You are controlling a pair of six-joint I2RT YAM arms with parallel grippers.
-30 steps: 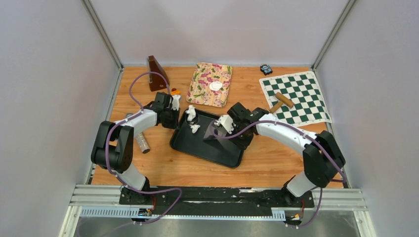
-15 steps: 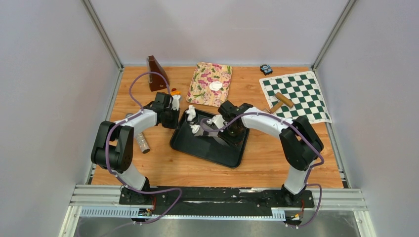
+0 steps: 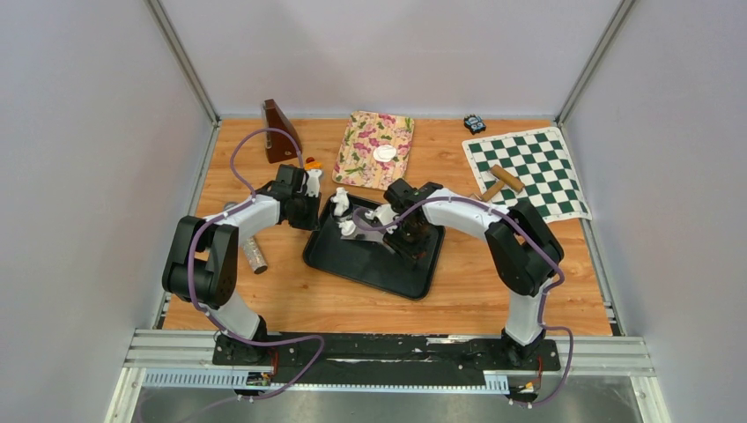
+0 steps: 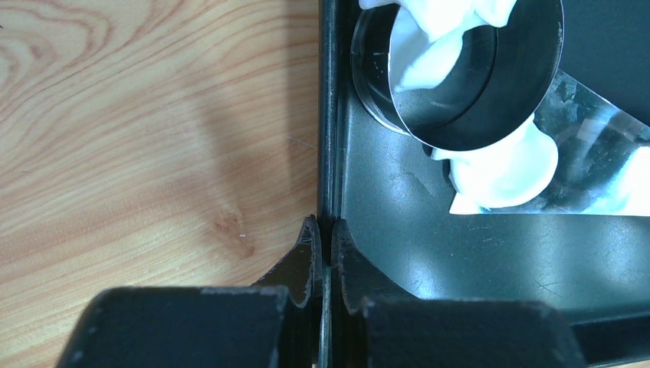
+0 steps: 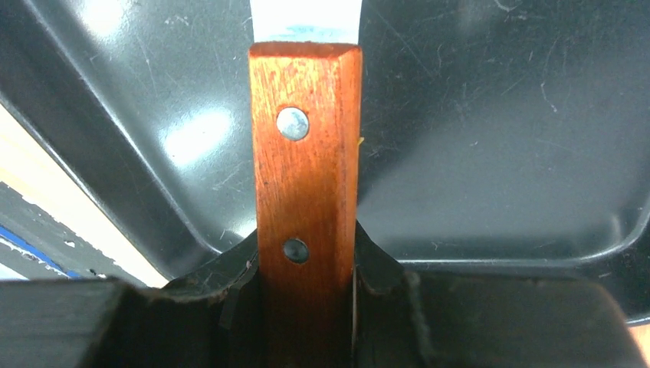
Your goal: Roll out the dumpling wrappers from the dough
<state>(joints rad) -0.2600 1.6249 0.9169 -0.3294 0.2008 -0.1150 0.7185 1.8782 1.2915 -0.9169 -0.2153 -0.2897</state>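
Top external: right fingers (image 3: 380, 226) farther across tray (image 3: 370, 266)

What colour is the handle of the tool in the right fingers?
The handle is reddish-brown wood with two rivets; clearest in right wrist view.

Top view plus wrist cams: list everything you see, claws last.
tray: 1, black, table centre
dough: 2 lumps, white, in tray, one partly inside ring cutter
ring cutter: 1, shiny metal, in tray by left rim
scraper: 1, wooden handle, metal blade, over tray
dumpling wrapper: 1, white, on floral mat
floral mat: 1, pink-green, far centre
chess mat: 1, green-white, far right
wooden roller: 1, brown, on chess mat
pyramid block: 1, brown, far left
gadget: 1, black-blue, far right
cylinder: 1, grey, left of tray
left claw: shut on tray rim
right claw: shut on scraper handle
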